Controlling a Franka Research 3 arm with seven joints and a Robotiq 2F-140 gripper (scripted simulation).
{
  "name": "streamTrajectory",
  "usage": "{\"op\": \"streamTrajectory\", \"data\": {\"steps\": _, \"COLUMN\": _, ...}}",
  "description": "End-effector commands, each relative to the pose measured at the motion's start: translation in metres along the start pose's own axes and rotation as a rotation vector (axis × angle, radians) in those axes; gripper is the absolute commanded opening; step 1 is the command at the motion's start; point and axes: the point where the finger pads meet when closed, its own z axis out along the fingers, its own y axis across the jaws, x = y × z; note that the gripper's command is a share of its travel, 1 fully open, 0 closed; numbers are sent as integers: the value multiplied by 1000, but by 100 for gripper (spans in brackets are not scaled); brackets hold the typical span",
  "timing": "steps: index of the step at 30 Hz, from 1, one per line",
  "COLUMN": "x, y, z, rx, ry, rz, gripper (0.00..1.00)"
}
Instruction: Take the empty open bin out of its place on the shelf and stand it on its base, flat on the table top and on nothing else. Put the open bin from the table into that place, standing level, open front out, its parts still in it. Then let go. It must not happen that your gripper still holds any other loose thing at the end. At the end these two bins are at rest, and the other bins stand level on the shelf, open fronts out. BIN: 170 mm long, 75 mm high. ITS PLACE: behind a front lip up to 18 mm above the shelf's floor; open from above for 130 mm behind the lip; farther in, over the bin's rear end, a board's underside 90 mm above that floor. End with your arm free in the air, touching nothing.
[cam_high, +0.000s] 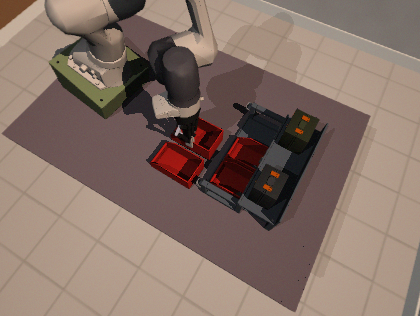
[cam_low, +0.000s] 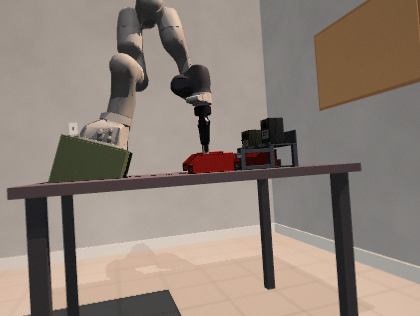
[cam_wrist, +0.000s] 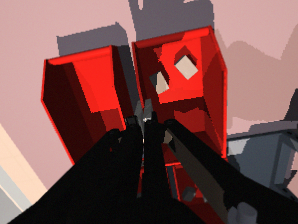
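Note:
Two red open bins stand side by side on the table. The empty bin (cam_high: 176, 163) (cam_wrist: 80, 100) is the nearer one. The bin with parts (cam_high: 209, 136) (cam_wrist: 200, 85) holds beige pieces (cam_wrist: 185, 67). My gripper (cam_high: 188, 141) (cam_low: 204, 146) (cam_wrist: 146, 108) points straight down, with its fingers closed on the thin side wall of the bin with parts, on the side facing the empty bin. The dark grey shelf (cam_high: 287, 157) (cam_low: 287, 146) (cam_wrist: 255, 145) stands just right of the bins. It holds two red bins (cam_high: 248, 150) (cam_high: 231, 175). Its far place (cam_high: 261, 123) has no bin in it.
Two dark boxes (cam_high: 298, 129) (cam_high: 269, 186) sit on the shelf's upper board. The arm's green base block (cam_high: 95, 85) (cam_low: 87, 160) stands at the table's back left. The table edge runs in front in the exterior view (cam_low: 200, 180).

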Motion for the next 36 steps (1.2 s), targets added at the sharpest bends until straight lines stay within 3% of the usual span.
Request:
{"op": "streamTrajectory", "data": {"steps": 1, "x": 3, "y": 3, "z": -9, "rx": -7, "ry": 12, "rz": 3, "gripper": 0}}
{"op": "streamTrajectory", "data": {"steps": 23, "x": 3, "y": 6, "z": -14, "rx": -7, "ry": 12, "rz": 3, "gripper": 0}}
{"op": "streamTrajectory", "data": {"steps": 28, "x": 5, "y": 33, "z": -13, "rx": -7, "ry": 12, "rz": 2, "gripper": 0}}
{"op": "streamTrajectory", "data": {"steps": 36, "x": 12, "y": 102, "z": -12, "rx": -7, "ry": 12, "rz": 0, "gripper": 0}}
